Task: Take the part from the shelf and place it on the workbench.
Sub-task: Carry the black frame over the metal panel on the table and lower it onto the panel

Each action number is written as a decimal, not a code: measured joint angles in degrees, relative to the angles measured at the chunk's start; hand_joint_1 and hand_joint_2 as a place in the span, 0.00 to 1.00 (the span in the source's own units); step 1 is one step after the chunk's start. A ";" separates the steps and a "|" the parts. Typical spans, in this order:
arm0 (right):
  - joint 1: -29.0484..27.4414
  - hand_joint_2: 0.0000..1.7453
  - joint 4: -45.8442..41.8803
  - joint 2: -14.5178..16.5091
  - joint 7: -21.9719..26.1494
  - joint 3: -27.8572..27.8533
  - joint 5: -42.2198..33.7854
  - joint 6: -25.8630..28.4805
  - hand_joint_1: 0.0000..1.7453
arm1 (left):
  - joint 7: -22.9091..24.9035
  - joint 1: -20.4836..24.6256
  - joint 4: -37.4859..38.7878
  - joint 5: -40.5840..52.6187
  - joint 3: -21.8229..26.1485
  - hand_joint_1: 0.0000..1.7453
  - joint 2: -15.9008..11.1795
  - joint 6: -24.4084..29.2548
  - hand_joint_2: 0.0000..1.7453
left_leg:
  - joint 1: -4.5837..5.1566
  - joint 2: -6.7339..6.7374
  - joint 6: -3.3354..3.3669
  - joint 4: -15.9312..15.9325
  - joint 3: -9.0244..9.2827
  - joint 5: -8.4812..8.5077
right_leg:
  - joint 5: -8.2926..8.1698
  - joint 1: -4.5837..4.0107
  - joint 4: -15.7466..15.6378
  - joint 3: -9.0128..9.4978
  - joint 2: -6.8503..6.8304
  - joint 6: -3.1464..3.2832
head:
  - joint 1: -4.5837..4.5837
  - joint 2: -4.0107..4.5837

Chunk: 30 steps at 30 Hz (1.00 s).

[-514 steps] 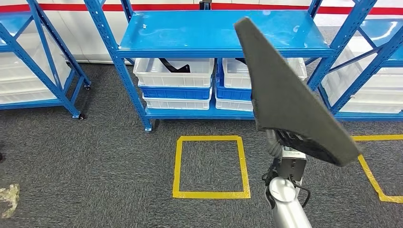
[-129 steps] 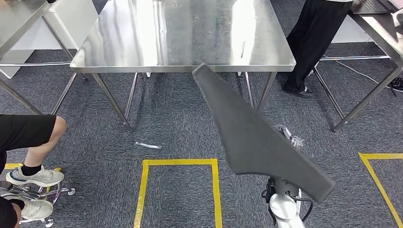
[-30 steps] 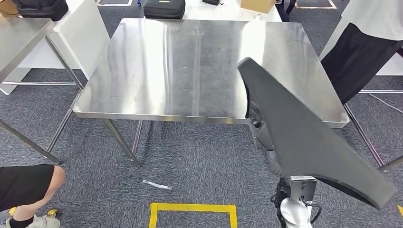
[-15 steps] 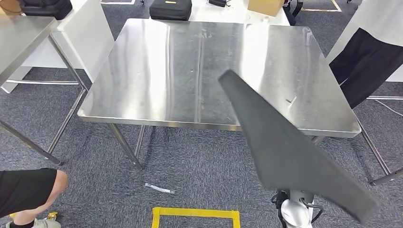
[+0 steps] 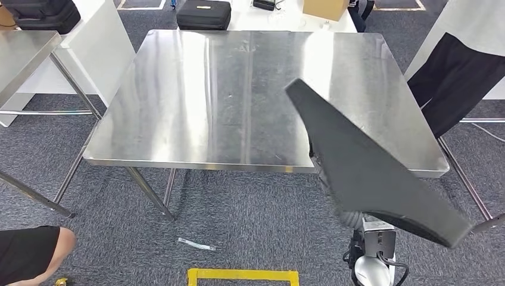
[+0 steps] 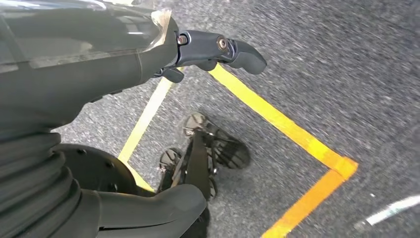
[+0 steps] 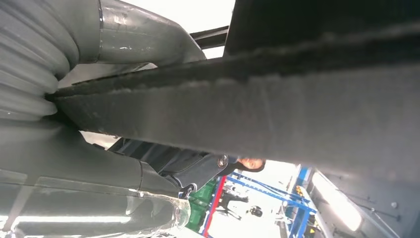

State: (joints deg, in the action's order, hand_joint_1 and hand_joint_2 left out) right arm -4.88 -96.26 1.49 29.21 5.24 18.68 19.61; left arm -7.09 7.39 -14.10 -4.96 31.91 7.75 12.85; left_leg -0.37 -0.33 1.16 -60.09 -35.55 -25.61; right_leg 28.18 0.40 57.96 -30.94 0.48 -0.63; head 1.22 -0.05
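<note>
The part (image 5: 363,167) is a long, dark grey felt-like wedge, held slanting in the head view. Its narrow tip hangs above the front right of the steel workbench (image 5: 196,101) and its wide end reaches out past the table's edge. My right hand (image 7: 84,148) grips the part (image 7: 297,114) from beneath, thumb on one face and darker fingers on the other. In the head view the part hides most of that hand, above the silver right arm (image 5: 372,265). My left hand (image 6: 148,59) hangs over the carpet, fingers apart, holding nothing.
A person in black trousers (image 5: 461,77) stands at the workbench's right side. Another person's leg (image 5: 30,253) shows at the lower left. Black cases (image 5: 205,13) and a cardboard box (image 5: 324,7) lie behind the table. A second steel table (image 5: 24,53) stands left; yellow tape (image 5: 244,275) marks the floor.
The camera has turned from the blue shelf to the workbench and moved nearer. The view sways between the last frames. My right hand still holds the part, its tip now over the tabletop.
</note>
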 joint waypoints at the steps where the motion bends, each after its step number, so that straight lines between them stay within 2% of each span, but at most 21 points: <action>1: 0.11 1.00 0.12 0.05 0.02 0.01 0.03 0.00 0.99 | -0.04 0.01 0.00 -0.01 0.00 0.00 -0.02 0.02 1.00 | 0.19 0.02 0.28 1.01 0.57 -0.07 | 0.20 -0.08 -0.02 0.06 0.01 -0.31 | -0.01 0.00; 4: 0.35 1.00 0.27 0.24 0.04 0.07 0.22 0.00 0.99 | -0.15 -0.07 -0.01 -0.04 0.01 0.00 0.10 0.09 1.00 | 0.29 -0.04 1.16 1.89 1.40 -0.23 | 0.67 -0.11 0.00 0.24 -0.07 -1.23 | -0.03 0.01; 5: 0.46 1.00 0.28 0.29 0.04 0.09 0.28 0.00 0.99 | -0.21 -0.09 -0.02 -0.03 0.02 0.00 0.13 0.12 1.00 | 0.12 -0.03 1.50 2.36 1.89 -0.18 | 1.20 -0.16 1.03 -0.15 -0.11 -1.39 | -0.07 0.01; 8: 0.74 1.00 0.31 0.34 0.06 0.11 0.36 0.00 0.99 | -0.30 -0.08 -0.02 0.00 0.04 0.00 0.11 0.15 1.00 | -0.19 0.07 2.03 2.99 2.74 -0.20 | 2.74 -0.17 4.79 -1.90 -0.18 -1.36 | -0.16 -0.01; 11: 0.78 1.00 0.33 0.34 0.06 0.12 0.36 0.00 0.99 | -0.31 -0.07 -0.02 0.00 0.04 0.00 0.11 0.15 1.00 | -0.19 0.07 2.07 2.99 2.78 -0.24 | 3.12 -0.15 5.90 -2.52 -0.18 -1.34 | -0.16 0.00; 12: 0.76 1.00 0.41 0.34 0.04 0.13 0.37 0.00 0.99 | -0.32 -0.07 -0.02 0.00 0.03 0.00 0.14 0.14 1.00 | -0.19 0.06 2.12 2.98 2.84 -0.37 | 3.95 -0.03 8.80 -4.32 -0.18 -1.39 | -0.17 0.00; 13: 0.74 1.00 0.56 0.33 0.03 0.14 0.39 0.00 0.99 | -0.33 -0.12 -0.02 0.01 0.03 0.00 0.20 0.14 1.00 | -0.30 -0.03 1.95 2.96 3.36 -0.86 | 3.00 0.33 9.30 -5.52 -0.22 -2.15 | -0.18 0.01; 14: 0.76 1.00 0.74 0.33 0.01 0.16 0.45 0.00 0.99 | -0.39 -0.17 -0.01 0.05 0.03 0.00 0.24 0.22 1.00 | -0.30 -0.14 1.51 2.86 4.03 -1.66 | 1.45 0.65 7.96 -5.78 -0.30 -2.91 | -0.22 0.00; 15: 0.75 1.00 0.92 0.34 -0.01 0.19 0.51 0.00 0.99 | -0.47 -0.20 -0.01 0.10 0.04 0.00 0.27 0.34 1.00 | -0.30 -0.24 0.98 2.78 4.71 -2.48 | -0.32 0.99 5.90 -5.67 -0.35 -3.43 | -0.22 0.00; 16: 0.77 1.00 1.07 0.34 -0.03 0.21 0.57 0.00 0.99 | -0.55 -0.24 -0.01 0.15 0.04 0.00 0.28 0.50 1.00 | -0.32 -0.33 0.38 2.75 5.37 -3.21 | -2.59 1.17 1.77 -4.22 -0.40 -3.76 | -0.22 0.01; 17: 0.80 1.00 1.17 0.32 -0.04 0.22 0.61 -0.01 0.99 | -0.64 -0.22 -0.02 0.20 0.05 0.00 0.26 0.69 1.00 | -0.27 -0.33 -0.06 2.80 5.65 -3.62 | -3.03 1.04 0.05 -3.37 -0.41 -3.28 | -0.22 0.01; 19: 0.83 1.00 1.31 0.26 -0.05 0.23 0.54 -0.04 0.99 | -0.71 -0.18 -0.03 0.24 0.06 0.00 0.26 0.96 1.00 | -0.53 -0.24 -0.63 2.79 5.82 -4.04 | -2.73 1.08 0.07 -3.20 -0.31 -2.17 | -0.18 0.00; 21: 0.88 1.00 1.38 0.24 0.01 0.27 0.45 -0.07 0.99 | -0.73 -0.12 -0.04 0.37 0.08 0.00 0.26 1.13 1.00 | -0.76 -0.07 -1.13 -0.21 4.44 -5.62 | -2.33 1.32 -0.03 -2.64 -0.27 -1.19 | -0.12 -0.01; 22: 0.88 1.00 1.43 0.25 0.03 0.32 0.43 -0.07 0.99 | -0.73 -0.11 -0.04 0.42 0.09 0.00 0.26 1.16 1.00 | -0.81 -0.01 -1.29 -3.61 2.61 -7.04 | -2.05 1.33 -0.06 -2.33 -0.29 -0.76 | -0.08 0.00; 24: 0.88 1.00 1.61 0.30 0.04 0.42 0.42 -0.07 0.99 | -0.71 -0.18 -0.04 0.46 0.13 0.00 0.27 1.18 1.00 | -0.81 0.04 -1.44 -11.79 -2.39 -9.73 | -1.50 1.06 -0.05 -1.79 -0.36 -0.01 | -0.07 0.01; 25: 0.87 1.00 1.73 0.32 0.04 0.45 0.42 -0.07 0.99 | -0.69 -0.25 -0.04 0.46 0.15 0.00 0.27 1.19 1.00 | -0.81 0.04 -1.41 -14.40 -4.42 -9.98 | -1.24 0.90 -0.05 -1.51 -0.36 0.21 | -0.06 0.01; 26: 0.86 1.00 1.82 0.34 0.04 0.46 0.42 -0.07 0.99 | -0.68 -0.29 -0.04 0.46 0.19 0.00 0.26 1.19 1.00 | -0.80 0.05 -1.27 -14.68 -5.40 -8.82 | -0.95 0.77 -0.05 -1.13 -0.30 0.32 | -0.07 0.01; 27: 0.87 1.00 1.88 0.36 0.11 0.46 0.39 -0.07 0.99 | -0.75 -0.31 -0.04 0.46 0.23 0.00 0.24 1.16 1.00 | -0.78 0.05 -1.02 -12.63 -5.18 -6.57 | -0.61 0.68 -0.04 -0.65 -0.21 0.31 | -0.07 0.01; 29: 1.02 1.00 1.91 0.38 0.56 0.50 0.21 -0.05 0.99 | -1.02 -0.17 -0.05 0.46 0.33 0.00 0.10 1.03 1.00 | -0.59 0.06 -0.24 -5.36 -2.67 -1.62 | 0.15 0.50 -0.04 0.25 -0.03 0.02 | -0.09 0.01; 30: 1.26 1.00 1.89 0.40 0.80 0.52 0.10 -0.05 0.99 | -1.16 0.05 -0.06 0.46 0.39 0.00 0.03 0.96 1.00 | -0.42 0.10 0.11 -2.17 -1.29 -0.35 | 0.49 0.33 -0.03 0.50 0.02 -0.22 | -0.09 0.01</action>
State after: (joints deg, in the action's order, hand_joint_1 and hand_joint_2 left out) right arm -3.62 -94.37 1.89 30.01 5.76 18.79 19.55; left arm -8.25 7.44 -14.16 -4.50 32.30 7.79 13.81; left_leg -0.78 -0.23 1.28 -62.25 -36.84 -25.96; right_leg 28.68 0.73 57.94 -30.44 0.50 -0.86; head 1.13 -0.04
